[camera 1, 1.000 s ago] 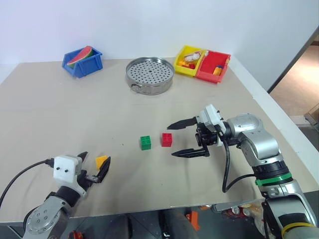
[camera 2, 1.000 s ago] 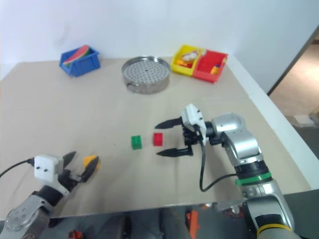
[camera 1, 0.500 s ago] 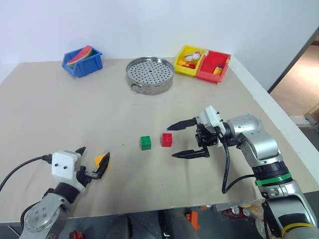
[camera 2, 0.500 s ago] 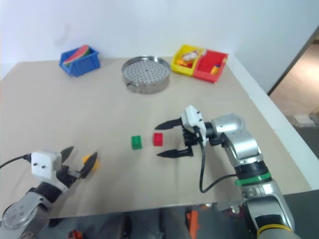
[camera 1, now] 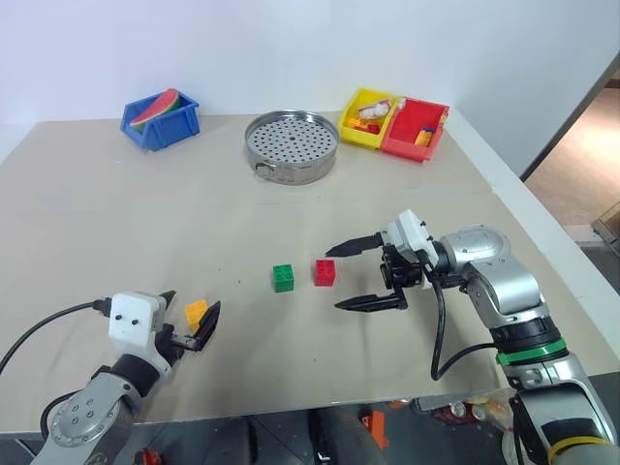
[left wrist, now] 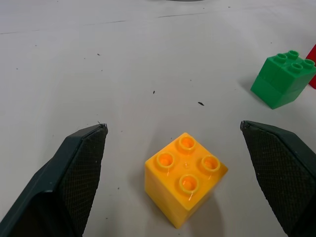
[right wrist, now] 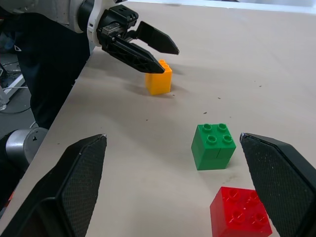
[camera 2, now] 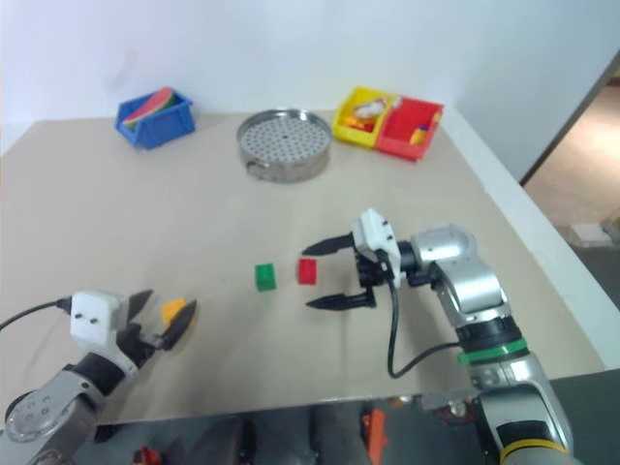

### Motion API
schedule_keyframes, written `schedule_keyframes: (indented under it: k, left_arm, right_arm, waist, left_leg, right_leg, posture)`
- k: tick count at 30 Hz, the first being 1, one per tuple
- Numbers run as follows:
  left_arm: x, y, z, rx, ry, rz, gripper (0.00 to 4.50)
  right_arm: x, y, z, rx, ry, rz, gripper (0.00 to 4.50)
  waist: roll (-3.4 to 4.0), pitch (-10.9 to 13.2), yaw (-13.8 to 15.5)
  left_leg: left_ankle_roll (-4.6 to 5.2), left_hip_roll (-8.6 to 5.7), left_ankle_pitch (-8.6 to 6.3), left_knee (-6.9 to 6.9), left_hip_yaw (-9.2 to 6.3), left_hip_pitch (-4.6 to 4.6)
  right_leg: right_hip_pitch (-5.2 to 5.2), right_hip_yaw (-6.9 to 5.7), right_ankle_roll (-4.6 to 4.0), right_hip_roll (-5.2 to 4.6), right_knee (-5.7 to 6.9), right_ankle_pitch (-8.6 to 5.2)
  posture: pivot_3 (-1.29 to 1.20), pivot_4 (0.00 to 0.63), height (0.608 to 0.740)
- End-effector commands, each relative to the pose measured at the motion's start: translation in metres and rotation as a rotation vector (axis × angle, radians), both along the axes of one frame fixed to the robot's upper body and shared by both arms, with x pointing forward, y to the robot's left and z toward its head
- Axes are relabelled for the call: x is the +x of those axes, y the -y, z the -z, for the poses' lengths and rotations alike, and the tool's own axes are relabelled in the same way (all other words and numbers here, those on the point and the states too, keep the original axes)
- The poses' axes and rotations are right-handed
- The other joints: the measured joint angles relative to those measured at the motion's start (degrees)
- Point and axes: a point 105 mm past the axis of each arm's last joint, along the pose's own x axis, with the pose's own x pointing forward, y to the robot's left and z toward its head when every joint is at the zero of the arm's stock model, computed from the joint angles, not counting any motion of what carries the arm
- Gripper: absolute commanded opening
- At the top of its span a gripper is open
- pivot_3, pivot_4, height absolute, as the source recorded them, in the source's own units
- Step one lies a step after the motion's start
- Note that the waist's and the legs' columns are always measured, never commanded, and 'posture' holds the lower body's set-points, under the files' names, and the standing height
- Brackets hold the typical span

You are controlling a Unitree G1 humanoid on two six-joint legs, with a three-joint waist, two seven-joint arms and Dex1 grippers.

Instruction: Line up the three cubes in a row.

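Counted three cubes on the tan worktop [camera 1: 116,223]: one green cube [camera 1: 283,278] and one red cube [camera 1: 325,272] side by side near the middle of the frame, a small gap between, plus one yellow-orange cube [camera 1: 197,313] well apart at the lower left. Saw two pincers. Left pincer [camera 1: 188,321] at lower left, spread wide, yellow-orange cube sitting between its fingers [left wrist: 74,173], not touched. Right pincer [camera 1: 351,277] right of middle, spread wide too, holding nothing, just beside the red cube. Counted three bins along the top: one blue bin [camera 1: 160,119], one yellow bin [camera 1: 365,118], one red bin [camera 1: 414,129]. One round metal tray [camera 1: 291,145] with holes between. White wall [camera 1: 291,48] behind.
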Motion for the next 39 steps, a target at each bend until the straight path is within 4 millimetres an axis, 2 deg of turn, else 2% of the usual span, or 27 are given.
schedule_keyframes:
  k: [1,16,19,24,34,39]
  left_arm:
    - [-0.002,-0.001,-0.008,0.022,0.03,0.001,4.46]
    - [0.006,0.0,0.009,0.024,-0.012,0.05,4.46]
    - [0.007,0.002,0.01,0.017,-0.026,0.062,3.75]
    - [0.01,0.004,0.009,0.017,-0.026,0.073,2.01]
    - [0.012,0.006,0.006,0.023,-0.044,0.097,1.94]
    - [0.017,0.007,0.003,0.057,-0.034,0.171,1.94]
  right_arm:
    - [-0.001,0.002,-0.006,-0.003,0.028,-0.002,4.5]
    - [0.0,0.003,-0.005,-0.002,0.033,0.006,4.5]
    - [0.0,0.003,-0.005,-0.003,0.035,0.006,4.5]
    - [0.0,0.003,-0.005,-0.003,0.036,0.006,4.5]
    - [0.001,0.002,-0.006,-0.006,0.04,0.005,4.5]
    - [0.001,0.002,-0.006,-0.008,0.041,0.003,4.5]
  waist:
    - [0.0,0.0,0.0]
    - [0.0,0.0,0.0]
    - [0.0,0.0,0.0]
    - [0.0,0.0,0.0]
    - [0.0,0.0,0.0]
    - [0.0,0.0,0.0]
  left_leg:
    - [0.0,0.0,0.0,0.0,0.0,0.0]
    - [0.0,0.0,0.0,0.0,-0.01,0.0]
    - [0.0,0.0,0.0,0.0,-0.01,0.0]
    - [0.0,0.0,0.0,0.0,-0.01,0.0]
    - [0.0,0.0,0.0,-0.01,-0.01,0.0]
    - [0.0,0.0,0.0,-0.01,-0.03,0.0]
  right_leg:
    - [0.0,0.0,0.0,0.0,0.0,0.0]
    - [0.0,-0.01,-0.01,0.0,0.0,0.0]
    - [0.0,-0.02,-0.01,0.0,0.0,-0.01]
    - [0.0,-0.02,-0.01,0.0,0.0,0.0]
    - [0.0,-0.01,-0.01,-0.01,0.0,0.0]
    - [0.01,-0.04,-0.01,0.0,0.0,0.0]
  posture:
    - [0.0,0.15,0.74]
    - [0.0,0.15,0.74]
    - [0.0,0.15,0.74]
    - [0.0,0.15,0.74]
    - [0.0,0.15,0.74]
    - [0.0,0.15,0.74]
